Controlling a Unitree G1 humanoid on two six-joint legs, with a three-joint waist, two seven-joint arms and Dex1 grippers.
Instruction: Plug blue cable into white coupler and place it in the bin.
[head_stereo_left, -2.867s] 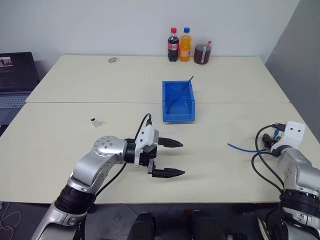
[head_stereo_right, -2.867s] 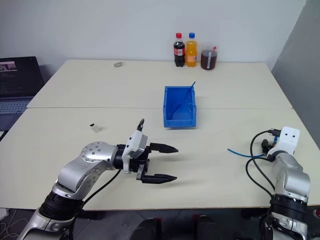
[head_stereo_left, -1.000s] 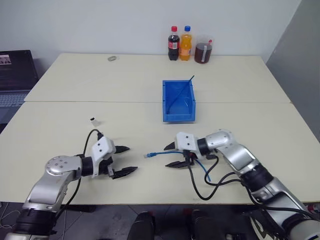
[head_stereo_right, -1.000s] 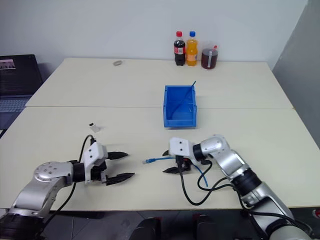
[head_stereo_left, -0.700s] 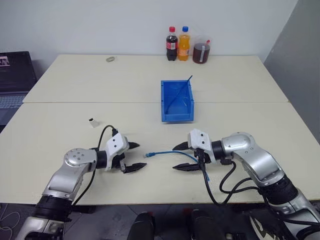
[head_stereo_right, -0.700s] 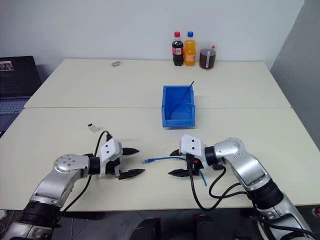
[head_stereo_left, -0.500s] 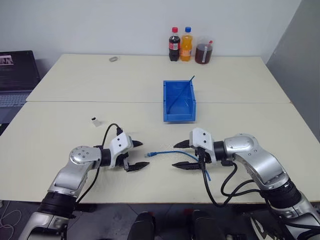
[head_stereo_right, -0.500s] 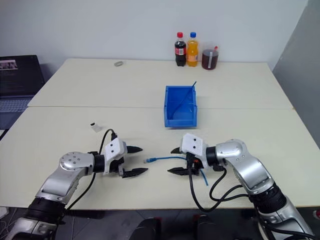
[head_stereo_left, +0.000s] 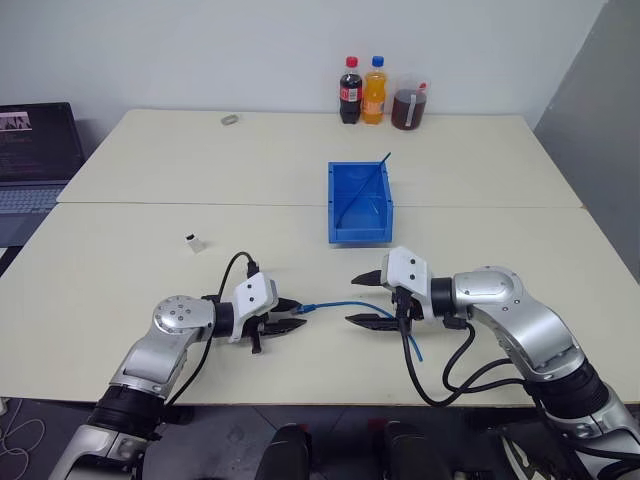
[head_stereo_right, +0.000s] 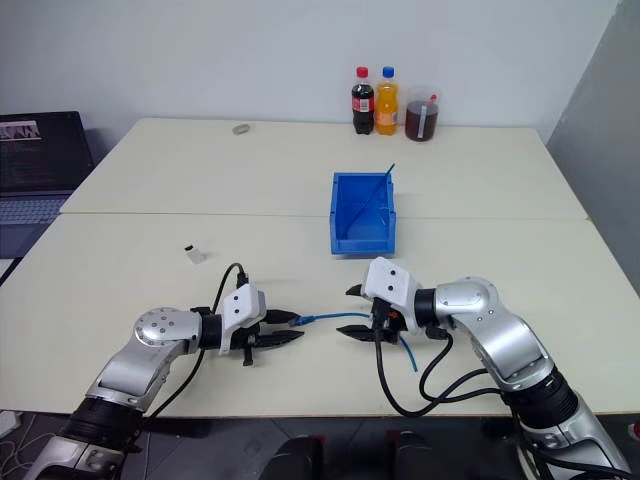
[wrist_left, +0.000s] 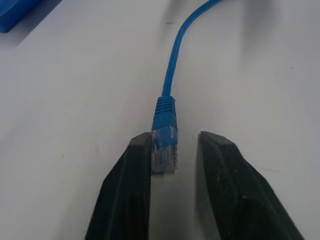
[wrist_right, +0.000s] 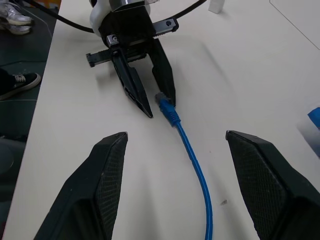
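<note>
Blue cable (head_stereo_left: 345, 304) lies on the worktop (head_stereo_left: 300, 180), its plug between the left claw's (head_stereo_left: 292, 317) narrowed fingers, maybe just pinched. Right claw (head_stereo_left: 364, 299) stands wide, cable passing through it. White coupler (head_stereo_left: 190, 241) untouched, bin (head_stereo_left: 358, 204) waiting. Plugging and binning remain.

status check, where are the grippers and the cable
Left gripper narrowed around the blue cable plug, not yet clamped. Right gripper open. White coupler untouched on table.

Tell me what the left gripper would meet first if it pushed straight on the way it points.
The left gripper already has the plug of the thin light-blue cable between its fingers. Past that lies the cable's run, then probably the right gripper.
</note>
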